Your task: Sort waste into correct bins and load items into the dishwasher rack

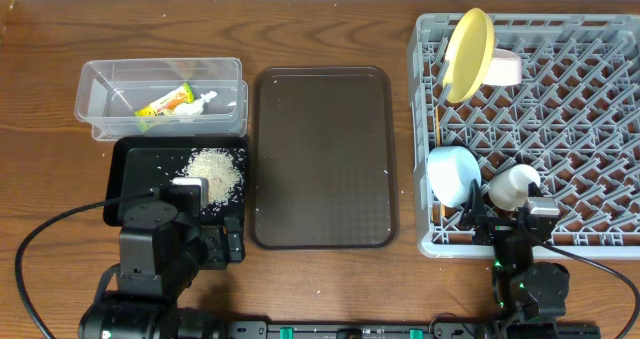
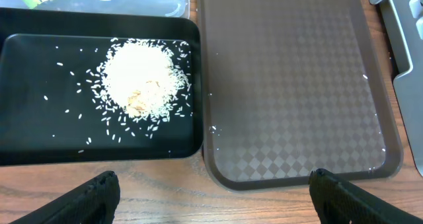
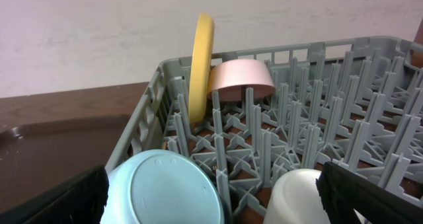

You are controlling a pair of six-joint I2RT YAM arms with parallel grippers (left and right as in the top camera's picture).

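Far-left corner of the worktop (image 1: 40,39): clear tub (image 1: 95,84), snack wrapper (image 1: 170,102) inside. Just nearer me, black tray (image 1: 135,169) holds the rice heap (image 1: 215,169), stray grains around it. My left pincer (image 2: 215,197) hangs by that tray's near edge, spread wide, nothing in it. Middle: brown serving tray (image 1: 322,159). Right edge: grey rack (image 1: 590,109), yellow plate (image 1: 467,49) upright at its far-left corner, pale cup (image 1: 503,69) against it. Blue bowl (image 1: 452,174) and white bowl (image 1: 512,186) sit at its near-left. My right pincer (image 3: 215,197) is wide too, empty, above those bowls.
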